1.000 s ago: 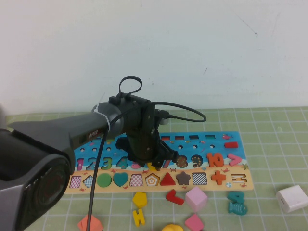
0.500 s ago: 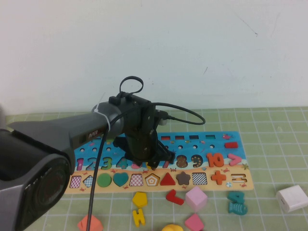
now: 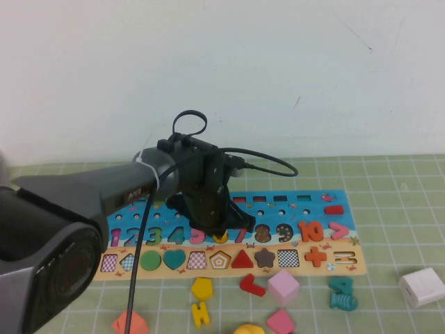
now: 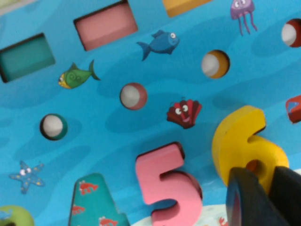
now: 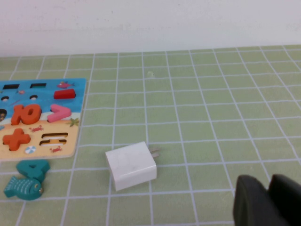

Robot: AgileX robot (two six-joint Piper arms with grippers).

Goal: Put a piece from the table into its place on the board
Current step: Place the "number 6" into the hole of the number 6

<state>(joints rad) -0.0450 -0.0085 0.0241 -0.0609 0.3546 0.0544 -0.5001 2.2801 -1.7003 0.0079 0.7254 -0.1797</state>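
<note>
Piece is not among the loose shapes nearest the robot, on the tabletop in front of the board. A yellow pentagon lies there and could be mistaken for it, so nothing in that row needs touching.

On the board, the piece lies in the number row, just right of the pink 5. Its upper curl looks raised, with a shadowed edge, so I judge it not fully seated. The left end effector is over the middle of the board, its fingers pressed together with their tips over the piece's lower loop.

Risks from here, as I judge them:
- Pressing on the lower loop alone could tip the curl up and pop the piece out of its cut-out.
- A sideways drag on lifting could slide it onto the 5 or skew it.
- Hard downward force could shift the whole board on the tabletop.

Farther off, well right of the board, the right end effector hangs over the tabletop beside a white charger, fingers together, holding nothing; it poses no risk while parked.
</note>
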